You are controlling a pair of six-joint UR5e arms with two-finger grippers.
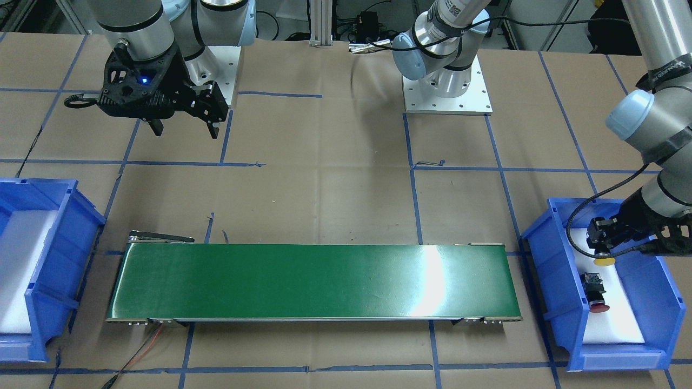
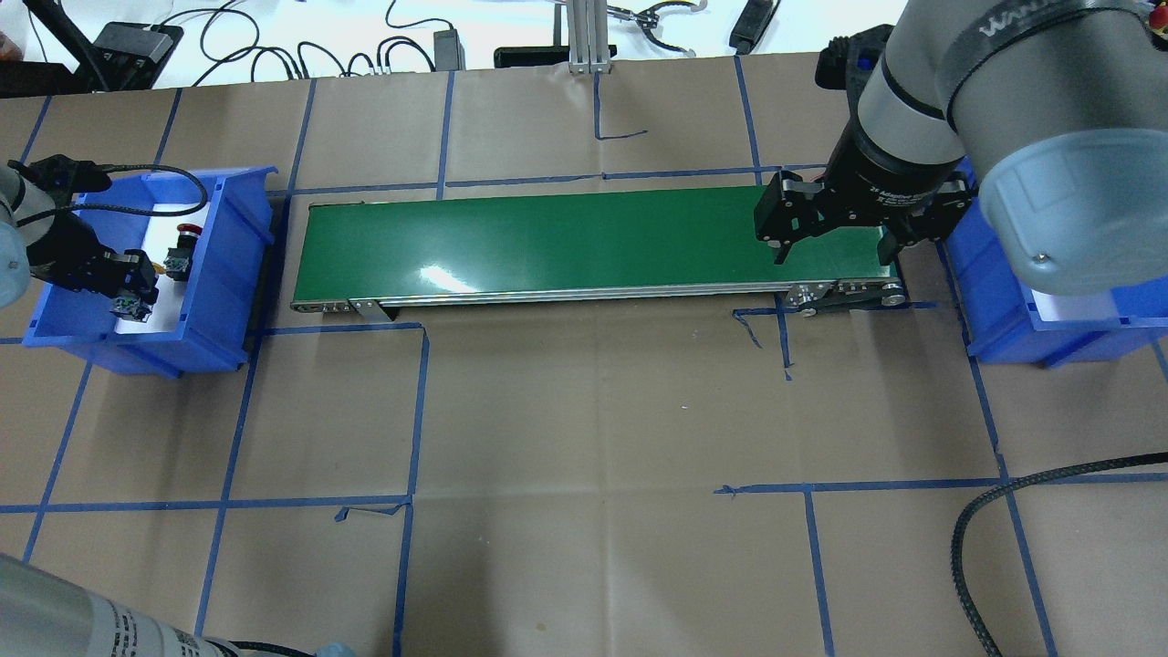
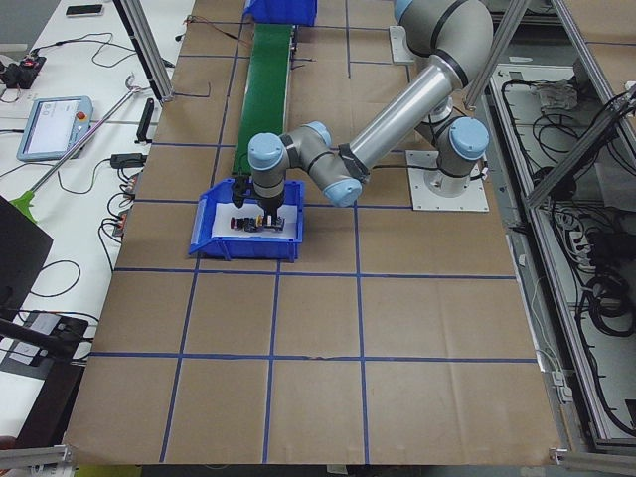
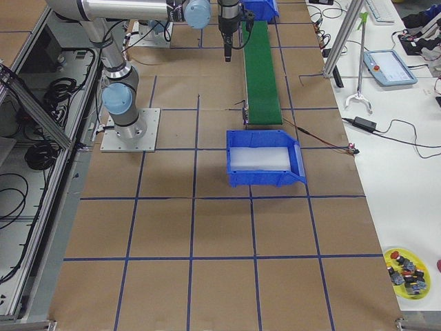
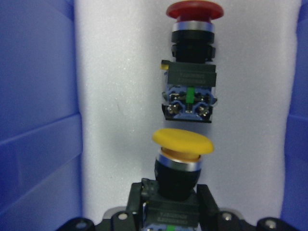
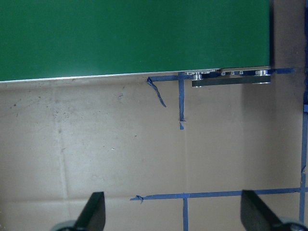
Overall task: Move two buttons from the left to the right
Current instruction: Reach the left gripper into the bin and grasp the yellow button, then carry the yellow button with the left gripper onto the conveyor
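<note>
We see left hand clamped on yellow button in blue bin, red button just beside. Right hand fingers apart above counter, near belt.

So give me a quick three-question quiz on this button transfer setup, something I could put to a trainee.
1. True or false: a button is lying on the green conveyor belt.
2. Which button is clasped by the left gripper? A) the red-capped one B) the yellow-capped one C) neither
3. Fill in: the right gripper, above the table near the belt's end, has its jaws ___ (open or shut).

Key
1. False: the belt is bare.
2. B: the yellow button is in the grip, and the red button lies free.
3. Open.
</note>
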